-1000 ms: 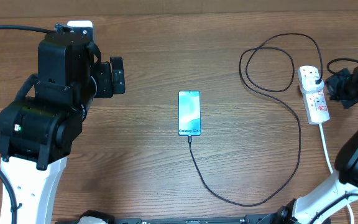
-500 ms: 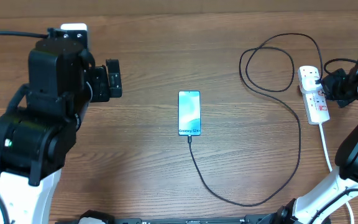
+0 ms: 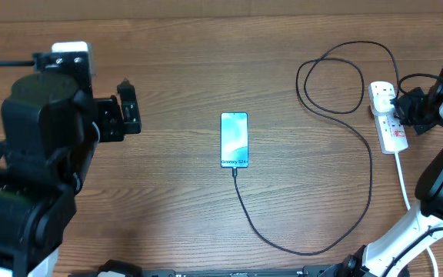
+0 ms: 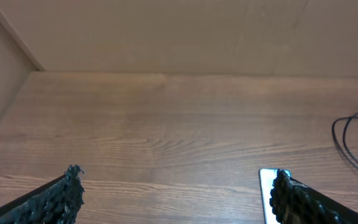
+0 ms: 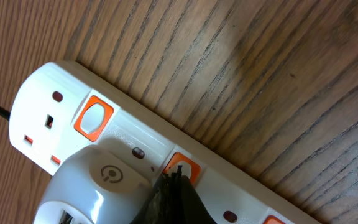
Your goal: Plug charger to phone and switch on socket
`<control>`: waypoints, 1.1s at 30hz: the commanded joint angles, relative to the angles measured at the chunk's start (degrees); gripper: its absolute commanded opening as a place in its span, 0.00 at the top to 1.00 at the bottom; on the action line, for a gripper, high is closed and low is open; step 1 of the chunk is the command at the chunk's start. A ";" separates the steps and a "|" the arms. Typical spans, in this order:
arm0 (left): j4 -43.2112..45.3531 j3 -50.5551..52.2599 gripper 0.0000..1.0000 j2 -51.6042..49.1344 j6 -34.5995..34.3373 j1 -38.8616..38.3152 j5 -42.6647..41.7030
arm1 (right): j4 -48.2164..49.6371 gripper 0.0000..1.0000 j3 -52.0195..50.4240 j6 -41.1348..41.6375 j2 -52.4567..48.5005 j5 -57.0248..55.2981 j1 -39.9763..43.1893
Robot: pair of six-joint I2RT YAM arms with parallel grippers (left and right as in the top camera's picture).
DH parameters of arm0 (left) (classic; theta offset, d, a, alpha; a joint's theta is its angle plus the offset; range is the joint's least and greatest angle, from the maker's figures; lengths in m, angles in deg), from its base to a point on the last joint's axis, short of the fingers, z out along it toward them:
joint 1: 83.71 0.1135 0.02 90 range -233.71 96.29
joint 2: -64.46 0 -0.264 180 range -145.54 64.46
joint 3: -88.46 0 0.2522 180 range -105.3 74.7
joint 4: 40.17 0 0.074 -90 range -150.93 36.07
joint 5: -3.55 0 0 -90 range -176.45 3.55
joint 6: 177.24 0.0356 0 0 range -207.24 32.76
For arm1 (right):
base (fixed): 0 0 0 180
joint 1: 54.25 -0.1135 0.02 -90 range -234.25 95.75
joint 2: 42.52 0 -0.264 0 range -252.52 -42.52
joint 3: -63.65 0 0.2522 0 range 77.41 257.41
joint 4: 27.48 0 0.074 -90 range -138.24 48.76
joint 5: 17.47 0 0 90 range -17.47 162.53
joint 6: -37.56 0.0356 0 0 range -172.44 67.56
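The socket [image 3: 388, 117] is lying at the right edge of the bench [image 3: 168, 215], its long axis running away from the robot. The right gripper [image 5: 177, 177], nearer and with fingers pinched together, is pointing at an orange switch [image 5: 182, 160]. The left gripper [image 4: 178, 180], spread wide, is hovering far left of the phone [image 3: 234, 140].
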 commanded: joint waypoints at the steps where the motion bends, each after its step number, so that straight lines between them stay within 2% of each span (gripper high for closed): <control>1: 0.17 0.35 0.00 2.82 -0.59 -0.02 0.98 | 0.94 0.96 1.36 -0.42 -1.09 4.35 -0.70; 21: 0.15 0.35 0.00 16.87 -0.59 0.20 0.98 | -3.30 0.96 1.36 -0.92 -6.93 2.75 -7.26; 30: -0.04 0.35 0.00 25.35 -0.57 7.50 1.01 | -3.85 0.96 1.46 -4.57 -6.95 3.13 -7.26; 33: -1.46 0.35 0.00 28.70 -0.59 7.54 1.01 | -7.78 0.96 3.10 -4.72 -6.67 1.99 -6.54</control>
